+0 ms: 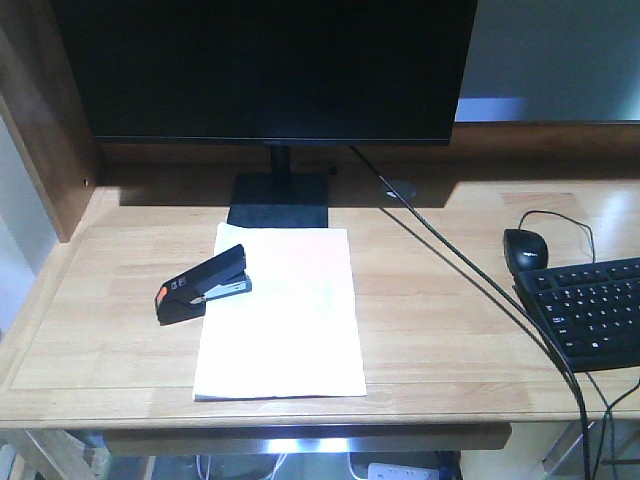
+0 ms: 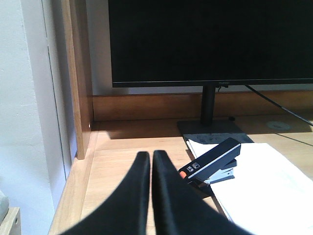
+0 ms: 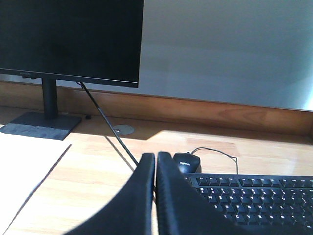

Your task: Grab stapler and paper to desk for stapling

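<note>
So, here's how the scene lays out, biggest stuff first:

1. The desk (image 1: 440, 340) is the wide light-wood top with a low rim. It's the staging spot, so everything for the job sits on its open middle-left stretch.
2. The monitor (image 1: 265, 65) stands at the far edge on its stand base (image 1: 280, 200), out of the way of the work area. Its cable (image 1: 470, 270) runs diagonally toward the near right edge.
3. The paper (image 1: 285, 330) lies flat just in front of the stand base, its far edge about touching the base. Flat on the wood makes sense, since a floppy sheet needs support to be stapled.
4. The keyboard (image 1: 590, 310) sits at the near right, partly out of frame, with the black mouse (image 1: 526, 247) just beyond it, well apart from the paper.
5. The stapler (image 1: 203, 285) rests over the paper's far-left corner, orange end pointing near-left. Looks to me like it's set at that corner ready to press.
6. The left gripper (image 2: 150, 156) has its fingers pressed together on nothing, near and left of the stapler, not touching it.
7. The right gripper (image 3: 155, 157) is also clenched and empty, hanging over the keyboard side.
</note>
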`<state>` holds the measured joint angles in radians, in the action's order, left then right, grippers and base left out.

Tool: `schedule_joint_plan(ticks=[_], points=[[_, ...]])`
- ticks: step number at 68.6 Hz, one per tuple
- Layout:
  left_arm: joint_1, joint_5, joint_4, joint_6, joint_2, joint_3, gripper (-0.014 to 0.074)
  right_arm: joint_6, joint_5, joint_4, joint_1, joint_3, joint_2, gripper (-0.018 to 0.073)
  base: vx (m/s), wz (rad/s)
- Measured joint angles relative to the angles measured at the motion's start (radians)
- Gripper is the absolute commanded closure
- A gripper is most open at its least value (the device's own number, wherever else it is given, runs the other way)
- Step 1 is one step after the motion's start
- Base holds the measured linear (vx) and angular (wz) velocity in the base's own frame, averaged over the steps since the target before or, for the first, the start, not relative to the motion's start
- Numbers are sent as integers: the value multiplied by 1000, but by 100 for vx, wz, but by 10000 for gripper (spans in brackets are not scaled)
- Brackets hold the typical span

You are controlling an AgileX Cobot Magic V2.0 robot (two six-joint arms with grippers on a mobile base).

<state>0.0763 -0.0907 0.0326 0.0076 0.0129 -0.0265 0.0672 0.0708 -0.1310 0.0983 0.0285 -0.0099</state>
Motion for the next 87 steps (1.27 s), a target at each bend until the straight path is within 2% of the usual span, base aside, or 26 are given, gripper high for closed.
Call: schedule_joint_plan(ticks=[87], points=[[0, 0, 0, 0, 0, 0, 603, 24, 1, 3, 0, 0, 0, 568, 0, 0]])
